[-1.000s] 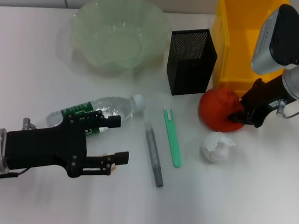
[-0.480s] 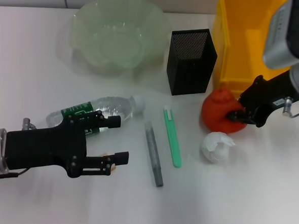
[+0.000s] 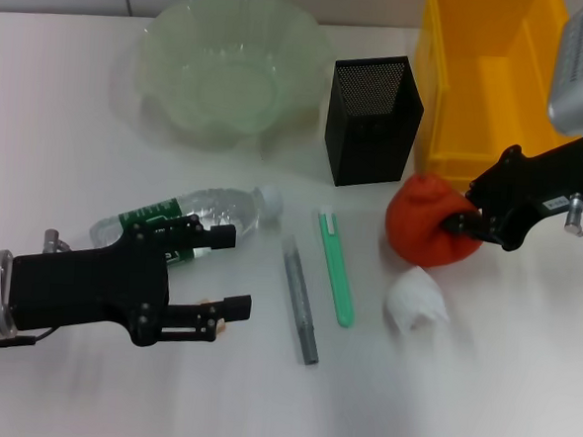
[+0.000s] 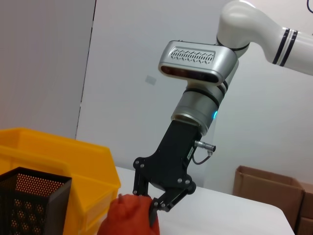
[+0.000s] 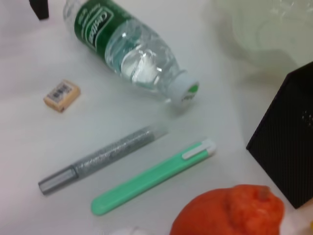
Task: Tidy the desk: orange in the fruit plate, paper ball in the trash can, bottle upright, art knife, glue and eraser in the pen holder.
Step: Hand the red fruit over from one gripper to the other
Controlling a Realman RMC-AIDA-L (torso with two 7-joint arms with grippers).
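Right claw: clamped on the orange, gripping its right flank just in front of the trash can. Whether the fruit rests on the table or is lifted clear cannot be told. In the left wrist view the same claw pinches the orange, the fruit cut off by the picture's lower edge.

Left claw: fingers apart, low over the near left of the table, holding nothing. It hides part of the bottle's label.

Bottle: lying on its side, white cap toward the centre of the table.

Eraser: plain in the right wrist view, near the bottle; in the head view only a pale sliver shows behind the lower left finger.

Paper ball: blurred, just in front of the orange.

Grey stick and green knife: 2 items side by side, apart, between bottle and orange.

Pen holder: upright, just left of the trash can.

Fruit plate: far left; its rim meets the picture's top edge.
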